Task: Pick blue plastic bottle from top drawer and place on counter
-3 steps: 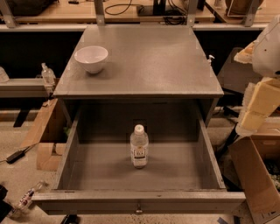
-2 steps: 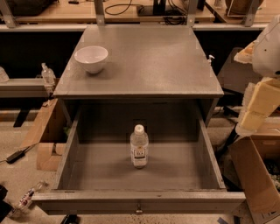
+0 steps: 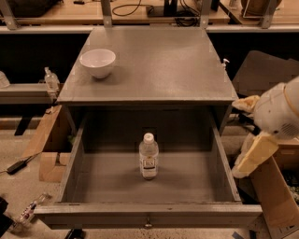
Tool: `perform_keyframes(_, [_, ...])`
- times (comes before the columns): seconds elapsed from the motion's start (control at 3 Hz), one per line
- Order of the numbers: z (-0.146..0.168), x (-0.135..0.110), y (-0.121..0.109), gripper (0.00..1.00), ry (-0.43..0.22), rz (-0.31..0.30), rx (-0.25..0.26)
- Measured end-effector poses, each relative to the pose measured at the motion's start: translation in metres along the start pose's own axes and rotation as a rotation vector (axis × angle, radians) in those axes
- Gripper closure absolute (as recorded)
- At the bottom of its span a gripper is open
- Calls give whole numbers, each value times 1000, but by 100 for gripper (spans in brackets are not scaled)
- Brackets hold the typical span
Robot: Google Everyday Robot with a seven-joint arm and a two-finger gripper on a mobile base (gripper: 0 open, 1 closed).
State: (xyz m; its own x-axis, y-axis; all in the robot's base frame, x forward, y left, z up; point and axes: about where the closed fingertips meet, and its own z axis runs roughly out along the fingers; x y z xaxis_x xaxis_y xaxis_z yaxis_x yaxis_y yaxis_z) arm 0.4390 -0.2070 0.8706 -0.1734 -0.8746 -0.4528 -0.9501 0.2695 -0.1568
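Observation:
The blue plastic bottle stands upright in the middle of the open top drawer; it looks clear, with a white cap and a white label. The grey counter lies above and behind the drawer. Part of my arm, white and cream, hangs at the right edge of the camera view, outside the drawer's right wall. My gripper is in view. Nothing touches the bottle.
A white bowl sits on the counter's left side. A pump-topped clear bottle stands on a ledge at the left. Cardboard boxes lie on the floor at the left and another cardboard box at the right. A wooden bench runs behind.
My arm at the right has come lower and a little to the left, nearer the drawer's right wall. The bottle, bowl and drawer have not moved.

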Motion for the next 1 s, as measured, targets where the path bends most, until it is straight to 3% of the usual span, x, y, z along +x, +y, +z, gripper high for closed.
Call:
perform_keyframes(0.33, [73,14,5,0,-250,30,-26])
perform_keyframes(0.67, [114,-9,-14,0,-525,40,32])
perform_keyframes(1.0, [127,-20,-14,0,-588,11,26])
